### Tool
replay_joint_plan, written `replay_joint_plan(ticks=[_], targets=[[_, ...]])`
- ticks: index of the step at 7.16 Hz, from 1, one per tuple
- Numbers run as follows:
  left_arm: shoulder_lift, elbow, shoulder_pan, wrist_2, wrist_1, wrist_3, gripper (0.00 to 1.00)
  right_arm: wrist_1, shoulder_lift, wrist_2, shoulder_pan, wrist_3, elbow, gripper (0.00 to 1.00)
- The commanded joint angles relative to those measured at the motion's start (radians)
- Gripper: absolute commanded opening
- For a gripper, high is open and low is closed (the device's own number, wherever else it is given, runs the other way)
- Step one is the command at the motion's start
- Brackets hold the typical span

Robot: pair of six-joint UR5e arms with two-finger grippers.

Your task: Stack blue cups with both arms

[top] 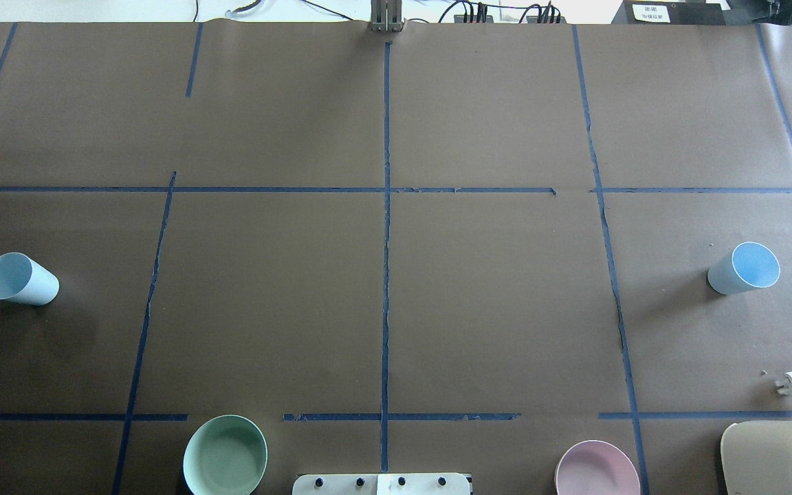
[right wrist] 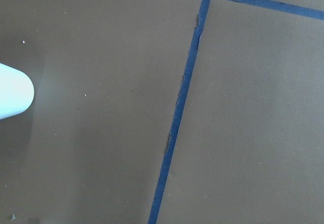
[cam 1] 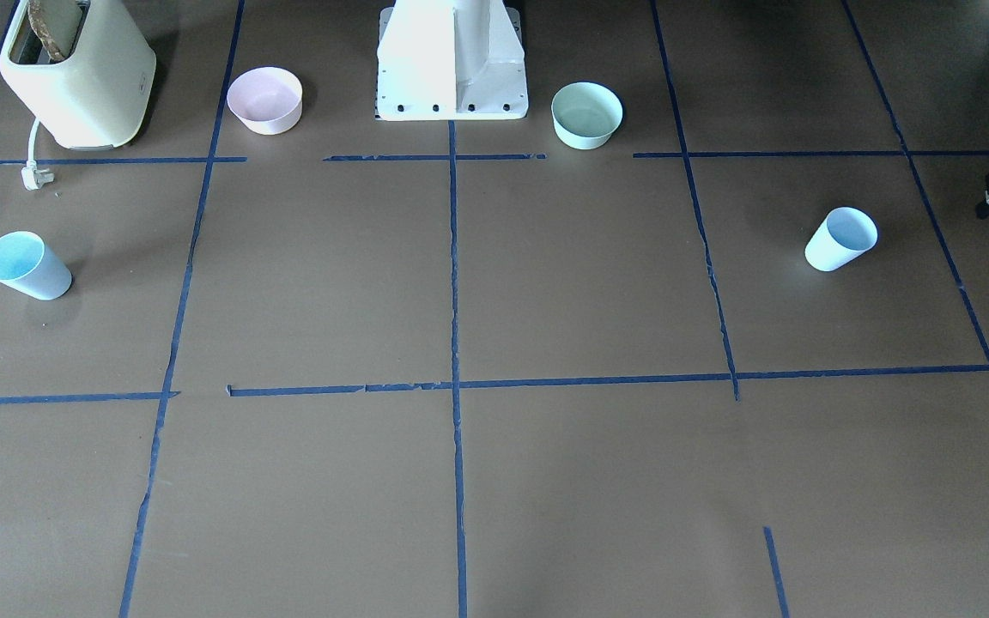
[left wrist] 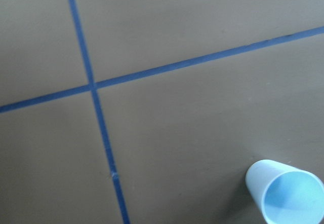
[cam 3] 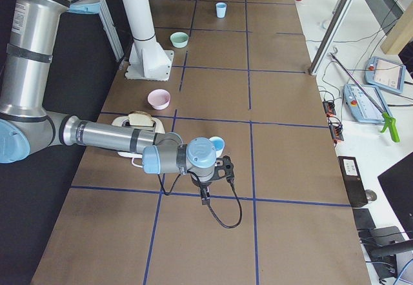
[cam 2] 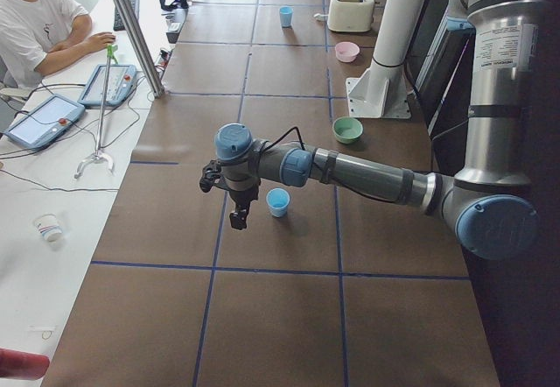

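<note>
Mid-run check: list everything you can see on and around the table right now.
blue cups: 2, pale blue; left cup at the robot's left end, right cup at its right end
mint-green bowl: 1, mint, left of pedestal
pink bowl: 1, pink, right of pedestal
toaster: 1, cream, robot's near right corner, bread slice inside, plug loose
pedestal: 1, white, robot's edge
tape lines: blue, grid on brown table
operator: 1, white T-shirt, side desk
left arm, right arm: grey
left end effector, right end effector: black, each near its cup; open or shut unclear
</note>
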Motion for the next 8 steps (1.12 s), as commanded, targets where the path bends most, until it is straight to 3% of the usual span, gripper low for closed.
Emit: replay_joint_plan(ticks=[1,3,8], targets=[[0.042,0.003,0.151,0.048,-0.225,-0.344,1.00,0.001,0.001,0.000,0.000,0.000,0.000,1.00],[0.042,0.009,0.284,0.131,-0.264,-0.522,1.00,0.001,0.000,0.000,0.000,0.000,0.000,1.00],[0.044,0.058,0.342,0.137,-0.265,-0.524,1.00,0.001,0.001,-0.002,0.000,0.000,-0.003,1.00]])
